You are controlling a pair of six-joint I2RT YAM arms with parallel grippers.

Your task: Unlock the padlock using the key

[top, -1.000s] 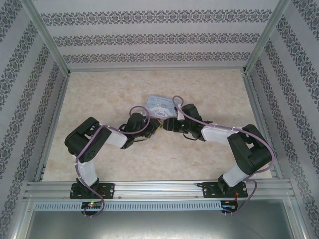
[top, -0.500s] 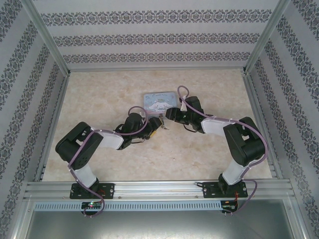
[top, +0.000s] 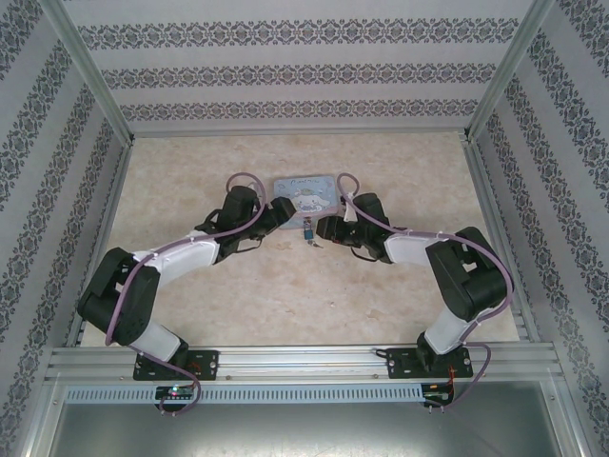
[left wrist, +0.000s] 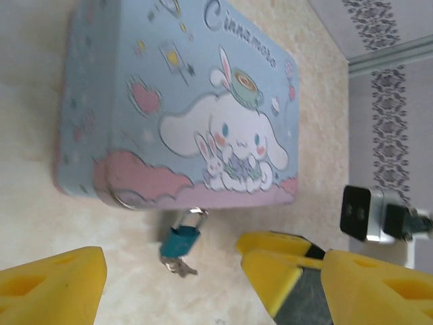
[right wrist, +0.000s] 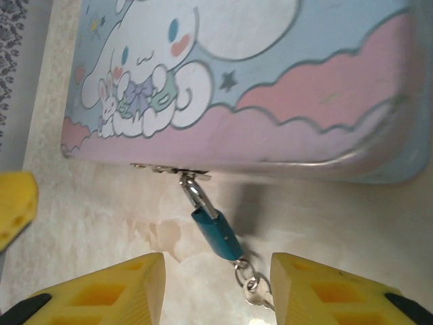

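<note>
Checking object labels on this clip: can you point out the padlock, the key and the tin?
padlock [right wrist: 216, 234], right wrist view, on its teal body.
key [right wrist: 254, 287], right wrist view, on the small metal piece below the ring.
tin [left wrist: 135, 68], left wrist view, on the lid's plain blue area.

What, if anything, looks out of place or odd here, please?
Nothing stands out: the tin lies flat and intact, the padlock is hooked through its clasp and rests on the table, with the key at the padlock's bottom end.
</note>
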